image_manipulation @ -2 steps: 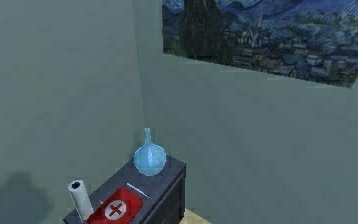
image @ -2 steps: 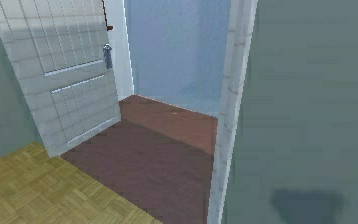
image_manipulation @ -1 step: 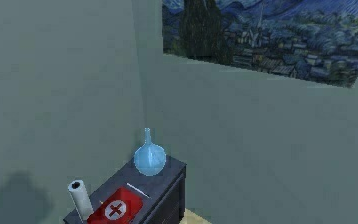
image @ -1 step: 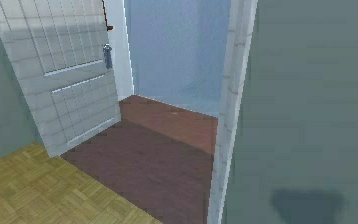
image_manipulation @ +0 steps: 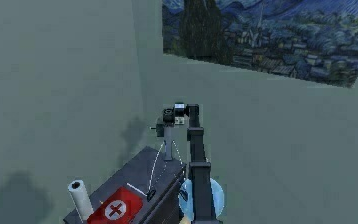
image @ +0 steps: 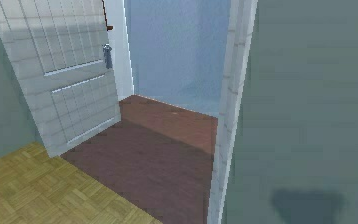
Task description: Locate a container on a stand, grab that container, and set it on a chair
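White door (image: 72, 70), blue wall (image: 177, 50), yellow parquet (image: 37, 190)

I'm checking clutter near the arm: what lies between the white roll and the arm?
In the arm side view, a red thing with a round white mark lies between the white roll and the arm, on the dark tabletop.

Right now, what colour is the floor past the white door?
Dark reddish-brown wooden floor; forward view shows it best.
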Controlling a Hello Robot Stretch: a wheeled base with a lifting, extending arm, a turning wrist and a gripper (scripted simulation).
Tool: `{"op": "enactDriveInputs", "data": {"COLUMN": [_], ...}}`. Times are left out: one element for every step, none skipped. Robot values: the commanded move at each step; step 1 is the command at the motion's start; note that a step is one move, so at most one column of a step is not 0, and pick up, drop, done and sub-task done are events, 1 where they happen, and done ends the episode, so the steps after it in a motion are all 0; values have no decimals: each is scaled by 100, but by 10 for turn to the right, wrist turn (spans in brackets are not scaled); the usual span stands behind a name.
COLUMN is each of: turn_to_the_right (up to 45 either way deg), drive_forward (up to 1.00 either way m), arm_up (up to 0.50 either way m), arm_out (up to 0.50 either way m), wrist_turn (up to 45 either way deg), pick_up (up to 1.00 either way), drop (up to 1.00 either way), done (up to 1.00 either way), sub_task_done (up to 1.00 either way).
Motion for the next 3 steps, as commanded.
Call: {"op": "enactDriveInputs", "data": {"turn_to_the_right": [0, 0, 0], "drive_forward": [0, 0, 0], "arm_up": [0, 0, 0], "arm_out": [0, 0, 0], "wrist_turn": [450, 450, 420], "pick_up": [0, 0, 0], "drop": [0, 0, 0], "done": [0, 0, 0], "sub_task_done": [0, 0, 0]}}
